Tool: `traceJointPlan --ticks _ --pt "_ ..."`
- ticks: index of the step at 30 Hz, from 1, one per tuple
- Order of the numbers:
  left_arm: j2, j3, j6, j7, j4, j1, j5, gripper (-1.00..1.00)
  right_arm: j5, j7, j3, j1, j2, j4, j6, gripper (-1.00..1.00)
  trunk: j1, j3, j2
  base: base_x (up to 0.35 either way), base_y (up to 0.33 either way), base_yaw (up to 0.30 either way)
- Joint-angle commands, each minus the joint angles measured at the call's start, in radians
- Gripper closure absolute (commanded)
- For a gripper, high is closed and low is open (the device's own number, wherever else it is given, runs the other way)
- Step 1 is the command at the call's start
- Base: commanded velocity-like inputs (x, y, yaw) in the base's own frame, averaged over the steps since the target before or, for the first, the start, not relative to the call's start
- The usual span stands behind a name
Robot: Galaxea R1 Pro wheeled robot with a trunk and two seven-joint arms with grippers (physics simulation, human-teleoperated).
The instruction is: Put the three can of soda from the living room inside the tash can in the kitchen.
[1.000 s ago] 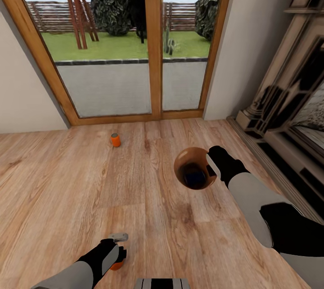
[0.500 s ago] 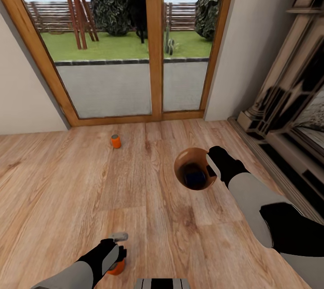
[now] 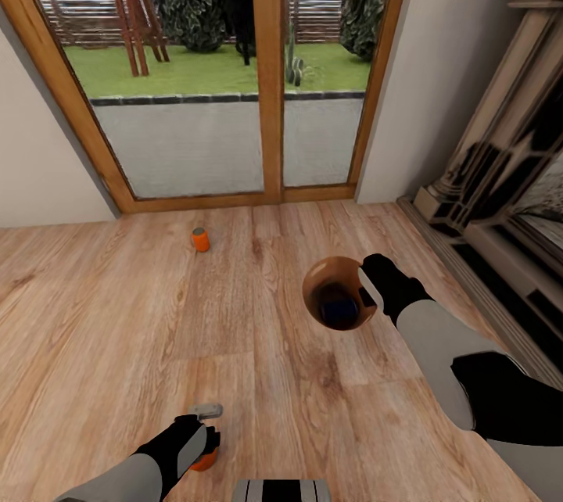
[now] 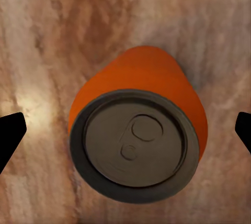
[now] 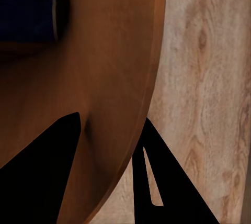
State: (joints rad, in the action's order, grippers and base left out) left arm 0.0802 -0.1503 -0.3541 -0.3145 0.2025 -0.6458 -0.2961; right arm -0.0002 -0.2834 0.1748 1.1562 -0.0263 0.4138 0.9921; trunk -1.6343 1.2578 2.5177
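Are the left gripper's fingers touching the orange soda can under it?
Apart. In the left wrist view, the left gripper has bare wood floor showing between each black fingertip and the orange soda can.

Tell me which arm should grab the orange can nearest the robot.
Left. Its pincer is open straddling the near orange can, fingertips either side. The right pincer is shut on the bin's rim.
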Motion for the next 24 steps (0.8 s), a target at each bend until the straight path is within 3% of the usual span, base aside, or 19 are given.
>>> traceJointPlan --ticks 1,14,15,24 --pt "0.000 0.000 0.000 0.000 0.000 0.000 0.000 -1.00 0.005 0.000 0.000 0.000 0.000 0.000 0.000 1.00 0.000 0.000 0.000 0.000 0.000 0.000" --pt "0.000 0.000 0.001 0.001 0.000 0.000 0.000 -1.00 0.005 0.000 0.000 0.000 0.000 -0.001 0.000 1.00 0.000 0.000 0.000 0.000 0.000 0.000" --pt "0.000 0.000 0.001 0.001 0.000 0.000 0.000 1.00 0.005 0.000 0.000 0.000 -0.001 -0.001 0.000 1.00 0.000 0.000 0.000 0.000 0.000 0.000" --pt "0.000 0.000 0.000 0.000 0.000 0.000 0.000 1.00 0.005 0.000 0.000 -0.001 -0.004 -0.001 -0.001 1.00 0.000 0.000 0.000 0.000 0.000 0.000"
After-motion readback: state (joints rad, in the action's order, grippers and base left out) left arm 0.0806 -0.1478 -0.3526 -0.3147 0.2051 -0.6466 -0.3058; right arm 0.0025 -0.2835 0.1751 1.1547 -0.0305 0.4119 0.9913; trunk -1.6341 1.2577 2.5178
